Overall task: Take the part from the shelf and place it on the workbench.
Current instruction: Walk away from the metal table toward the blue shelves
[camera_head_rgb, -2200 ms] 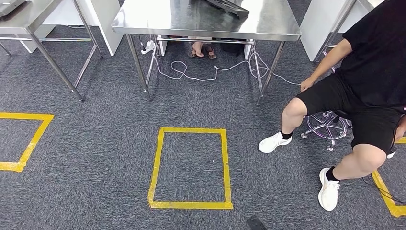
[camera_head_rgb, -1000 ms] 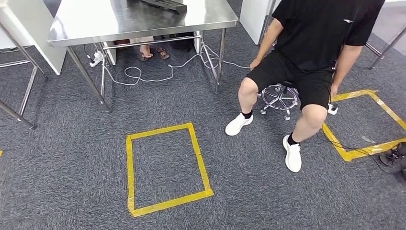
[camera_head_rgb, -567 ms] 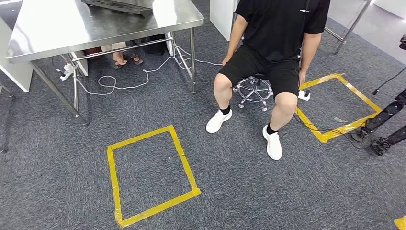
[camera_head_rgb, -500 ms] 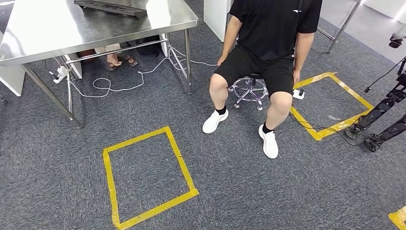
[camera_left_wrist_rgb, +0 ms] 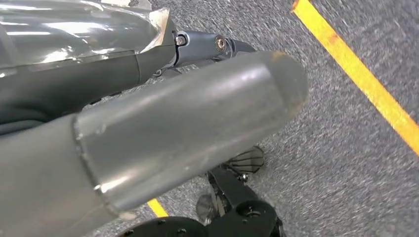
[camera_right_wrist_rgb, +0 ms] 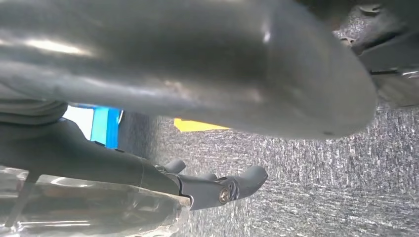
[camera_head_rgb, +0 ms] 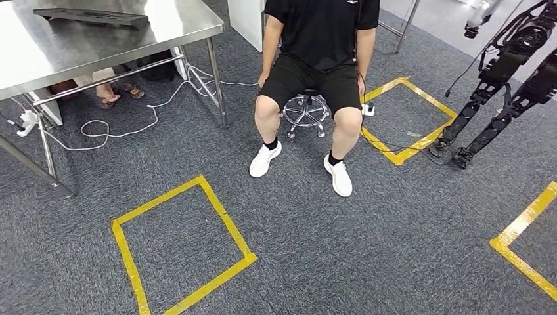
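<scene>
Both hands are hanging over the carpet: left hand and right hand empty, fingers loosely apart. Part not fetched yet, I'd judge.

A steel counter is seen at the far left — a flat dark part lies on its top, near the far edge.

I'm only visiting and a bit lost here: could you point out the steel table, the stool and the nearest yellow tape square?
Table (camera_head_rgb: 85,46), head view, on its bare top.
Stool (camera_head_rgb: 303,111), head view, on its chrome base.
Tape square (camera_head_rgb: 226,223), head view, on its right strip.
</scene>
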